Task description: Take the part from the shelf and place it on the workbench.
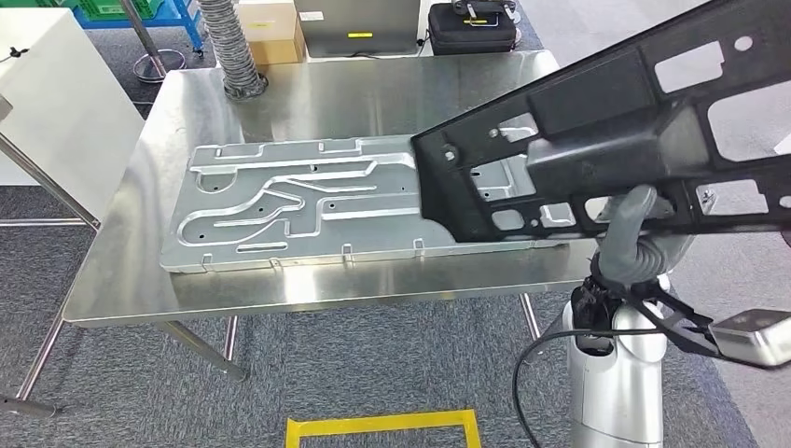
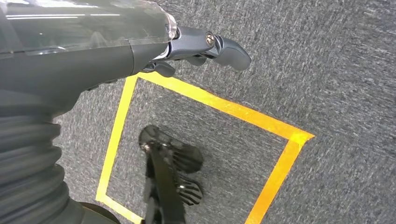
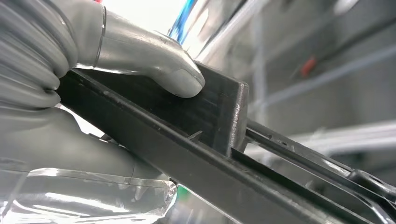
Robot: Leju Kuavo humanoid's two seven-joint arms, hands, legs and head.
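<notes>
Right hand (image 1: 627, 245): gripped the black part (image 1: 597, 140), thumb pressed on its flat face
Part: held tilted above the workbench (image 1: 308, 93), over a silver panel (image 1: 308, 201)
Left hand (image 2: 205, 46): hung over carpet, fingers loosely apart, held nothing

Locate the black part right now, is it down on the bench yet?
Not yet: in the head view the black part is held by the right hand, slanting across the right side above the workbench, its lower end overlapping the silver plate.
</notes>
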